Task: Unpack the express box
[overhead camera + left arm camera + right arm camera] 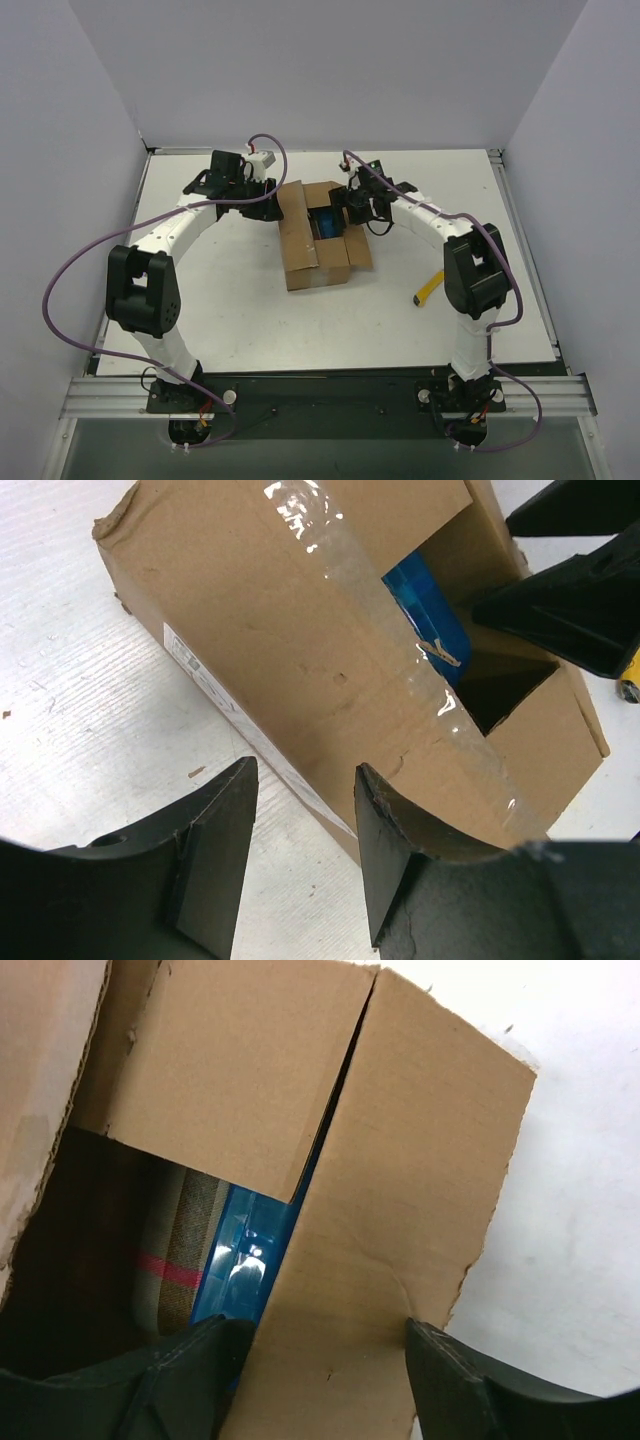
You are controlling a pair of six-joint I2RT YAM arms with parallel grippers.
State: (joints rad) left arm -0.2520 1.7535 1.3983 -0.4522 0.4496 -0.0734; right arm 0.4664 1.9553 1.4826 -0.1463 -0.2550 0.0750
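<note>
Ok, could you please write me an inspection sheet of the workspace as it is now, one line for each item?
Surface: white table, small marks.
Job's things: express box at centre, flaps partly open; blue package inside.
Clutter: yellow utility knife beside the right arm, apart from the box.
Grippers: left end effector open, astride the box's edge; right end effector open over a flap, no grip seen.
Cables: purple cables loop from both arms.
Surroundings: white walls on three sides; metal rail at near edge.
</note>
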